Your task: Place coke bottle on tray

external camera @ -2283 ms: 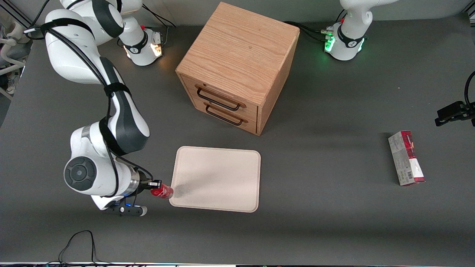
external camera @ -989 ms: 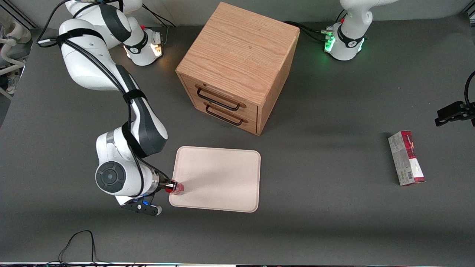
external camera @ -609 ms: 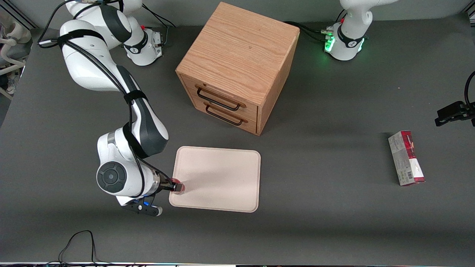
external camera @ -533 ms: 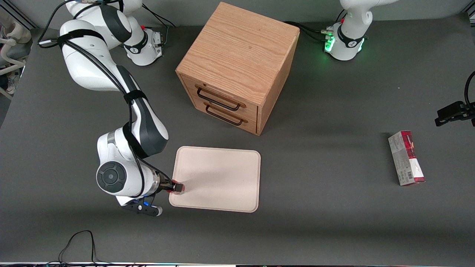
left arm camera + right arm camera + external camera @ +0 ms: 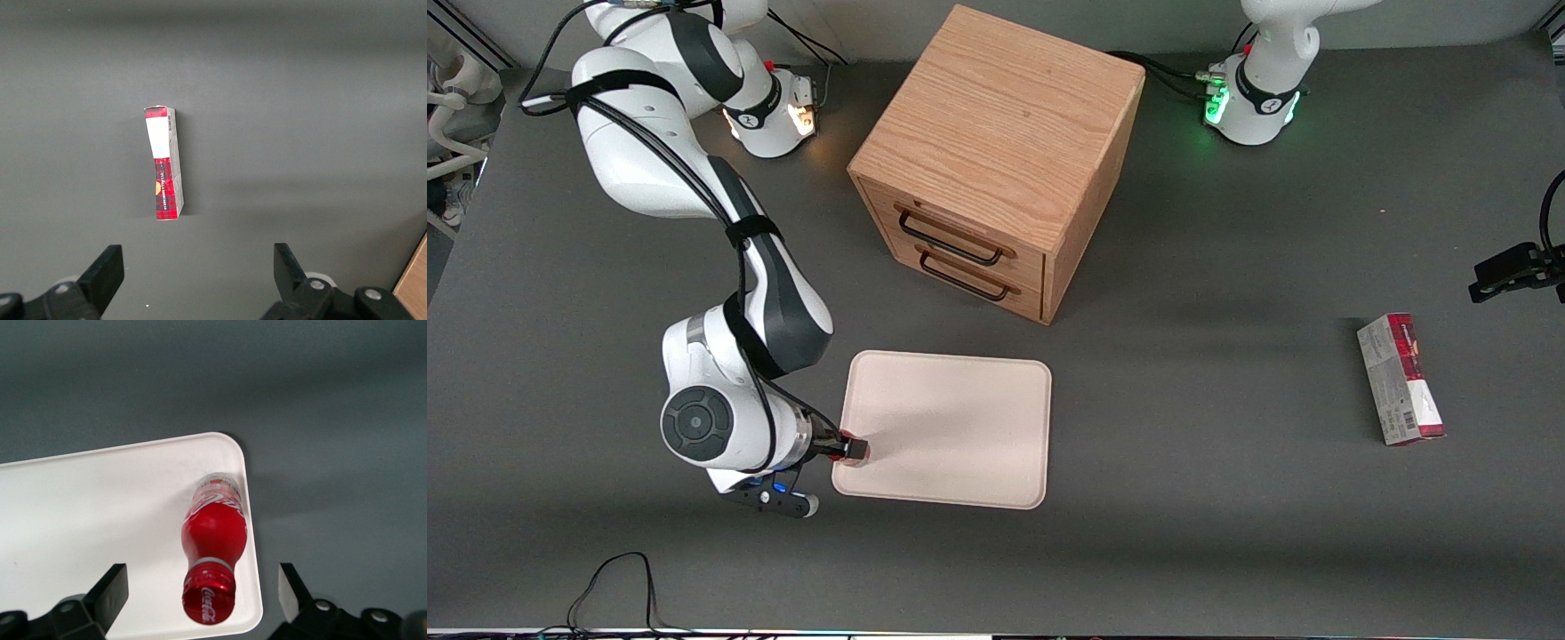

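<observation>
The coke bottle (image 5: 213, 533), red with white script and a red cap, stands upright on the tray (image 5: 100, 507) close to one rounded corner. My right gripper (image 5: 202, 597) is open directly above it, with one finger on each side of the cap and a clear gap to both. In the front view the gripper (image 5: 852, 449) sits over the cream tray's (image 5: 960, 427) corner nearest the working arm and the camera. It hides most of the bottle (image 5: 840, 436), of which only slivers of red show.
A wooden two-drawer cabinet (image 5: 996, 160) stands farther from the camera than the tray. A red-and-white carton (image 5: 1400, 378) lies toward the parked arm's end of the table and also shows in the left wrist view (image 5: 163, 163).
My gripper carried the bottle from beside the tray onto its corner, then its fingers opened and let go. The bottle now stands free on the tray.
</observation>
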Motion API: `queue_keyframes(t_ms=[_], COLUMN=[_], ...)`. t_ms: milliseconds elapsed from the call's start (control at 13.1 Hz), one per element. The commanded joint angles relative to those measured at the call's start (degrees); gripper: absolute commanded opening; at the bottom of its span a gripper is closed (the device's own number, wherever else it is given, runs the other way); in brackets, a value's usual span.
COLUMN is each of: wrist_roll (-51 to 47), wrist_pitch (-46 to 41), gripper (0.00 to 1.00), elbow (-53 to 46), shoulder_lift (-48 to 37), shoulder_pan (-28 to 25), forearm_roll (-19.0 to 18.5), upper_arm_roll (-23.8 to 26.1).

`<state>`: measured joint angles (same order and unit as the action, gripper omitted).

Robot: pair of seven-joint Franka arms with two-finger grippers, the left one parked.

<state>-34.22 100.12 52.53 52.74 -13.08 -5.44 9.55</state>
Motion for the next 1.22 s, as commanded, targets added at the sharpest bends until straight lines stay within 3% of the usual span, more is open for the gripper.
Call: queue_keyframes(t_ms=[0, 228, 457, 685, 913, 1141], wrist_roll=[-1.5, 0.9, 13.5, 24.1, 34.0, 40.1], wrist_pitch=[-0.7, -6.1, -16.9, -15.6, -11.7, -9.3], gripper=[1.00, 1.00, 1.00, 1.00, 1.00, 1.00], elbow=[-1.8, -1.4, 0.9, 18.0, 33.0, 41.8], shoulder_lift=[0.2, -3.4, -9.5, -24.2, -38.8, -48.6], shoulder_pan=[-0.2, 1.5, 5.6, 10.7, 16.8, 14.8], forearm_roll=[-1.1, -0.6, 0.3, 0.5, 4.0, 4.0], upper_arm_roll=[-0.1, -0.1, 0.0, -0.3, -1.3, -6.1])
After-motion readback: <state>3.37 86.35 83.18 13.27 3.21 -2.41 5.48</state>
